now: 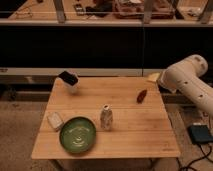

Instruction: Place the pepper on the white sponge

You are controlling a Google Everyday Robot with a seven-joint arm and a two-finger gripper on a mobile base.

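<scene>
The pepper [142,96], small, dark red and slightly curved, lies on the wooden table [130,135] toward its far right. The white sponge [55,120], a small off-white block, rests near the table's left edge, just left of the green plate [78,134]. A white robot arm [187,80] reaches in from the right, its nearest part just beyond the table's far right corner, a short way from the pepper. The gripper itself is partly in view, a pale yellowish finger at the end of the arm's rounded white segments.
An upright white patterned bottle [106,118] stands mid-table between pepper and sponge. A black-topped white object [68,80] sits at the far left corner. A dark box with cable [201,134] lies on the floor at right. A long dark counter runs behind the table.
</scene>
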